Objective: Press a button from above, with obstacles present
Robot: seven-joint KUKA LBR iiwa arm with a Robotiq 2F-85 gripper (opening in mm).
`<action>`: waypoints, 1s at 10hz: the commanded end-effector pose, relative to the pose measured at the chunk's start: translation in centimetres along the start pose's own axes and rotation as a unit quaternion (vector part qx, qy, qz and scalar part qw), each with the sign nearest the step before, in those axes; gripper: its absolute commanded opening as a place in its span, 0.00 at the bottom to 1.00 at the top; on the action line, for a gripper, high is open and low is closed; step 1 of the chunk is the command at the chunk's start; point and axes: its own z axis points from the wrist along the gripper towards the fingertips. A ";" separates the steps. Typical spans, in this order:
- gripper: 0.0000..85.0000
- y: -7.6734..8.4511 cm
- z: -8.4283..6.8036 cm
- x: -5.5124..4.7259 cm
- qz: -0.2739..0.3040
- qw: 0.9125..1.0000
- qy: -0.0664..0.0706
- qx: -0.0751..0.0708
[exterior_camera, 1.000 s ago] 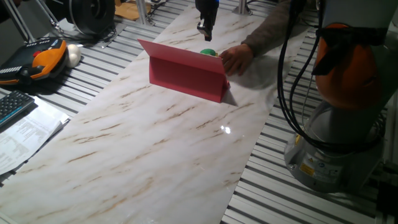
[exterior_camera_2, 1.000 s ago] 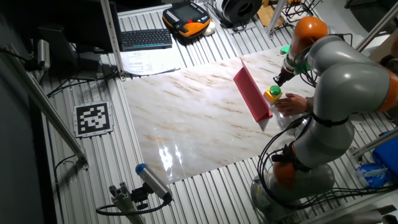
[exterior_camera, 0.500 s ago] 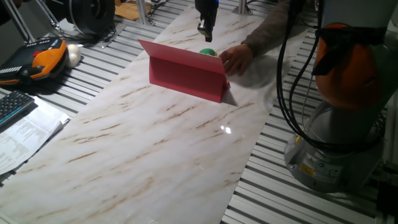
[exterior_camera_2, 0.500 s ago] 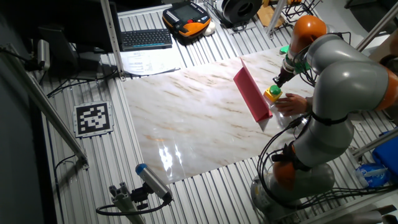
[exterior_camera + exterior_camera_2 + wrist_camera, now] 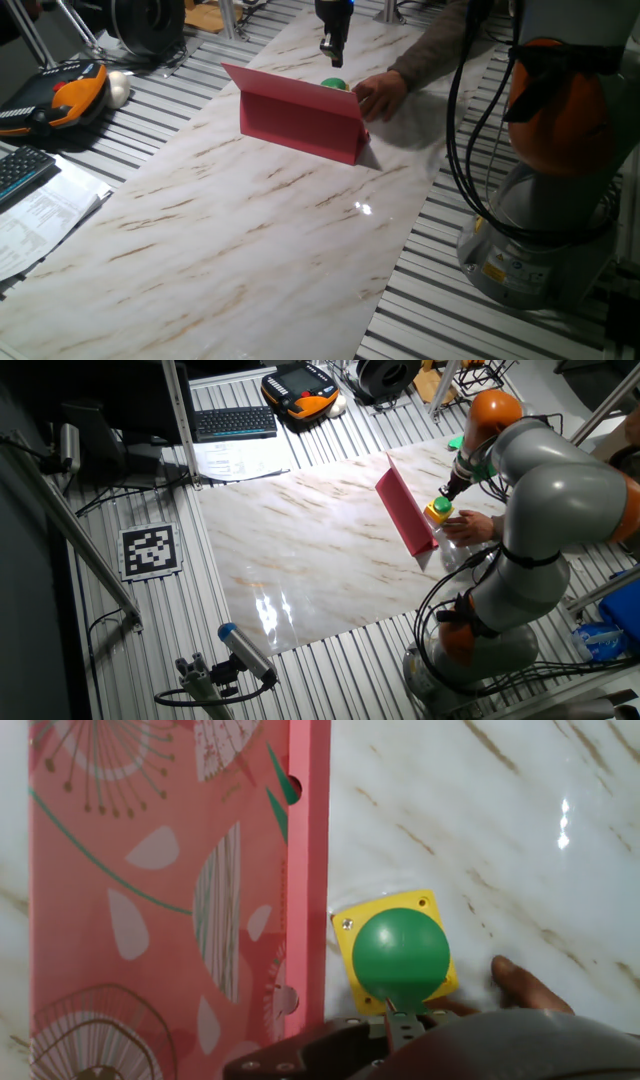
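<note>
The button, a round green cap (image 5: 400, 955) on a yellow base (image 5: 347, 937), sits on the marble table just behind the red board (image 5: 300, 125). It also shows in the fixed views (image 5: 334, 85) (image 5: 438, 510). My gripper (image 5: 333, 48) hangs above the button, apart from it, and shows in the other fixed view too (image 5: 452, 488). In the hand view only the gripper's dark body (image 5: 400, 1045) fills the bottom edge, over the button's near side. The fingers are shut. The board (image 5: 180, 890) (image 5: 405, 510) stands beside the button's left side.
A person's hand (image 5: 380, 95) rests on the table right next to the button, its fingertip (image 5: 525, 985) close to the base. A teach pendant (image 5: 65, 90), keyboard (image 5: 235, 422) and papers (image 5: 45, 215) lie off the table's left side. My arm's base (image 5: 540, 230) stands at the right.
The gripper has shifted very slightly above the button. The board, the button and the person's hand have stayed in place.
</note>
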 end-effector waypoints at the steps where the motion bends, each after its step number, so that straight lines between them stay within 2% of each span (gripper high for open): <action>1: 0.00 0.0 0.0 0.0 0.001 1.000 -0.019 -0.012; 3: 0.00 0.0 0.0 0.0 0.002 0.999 -0.031 -0.012; 4: 0.00 0.0 0.0 0.0 0.001 0.999 -0.033 -0.008; 5: 0.00 0.0 0.0 0.0 0.000 0.999 -0.028 -0.015; 8: 0.00 0.0 0.0 0.0 0.009 1.000 -0.012 -0.015; 9: 0.00 0.6 -2.4 0.0 0.015 1.000 -0.003 -0.007; 10: 0.00 1.3 -4.8 -0.2 0.023 1.000 0.008 -0.008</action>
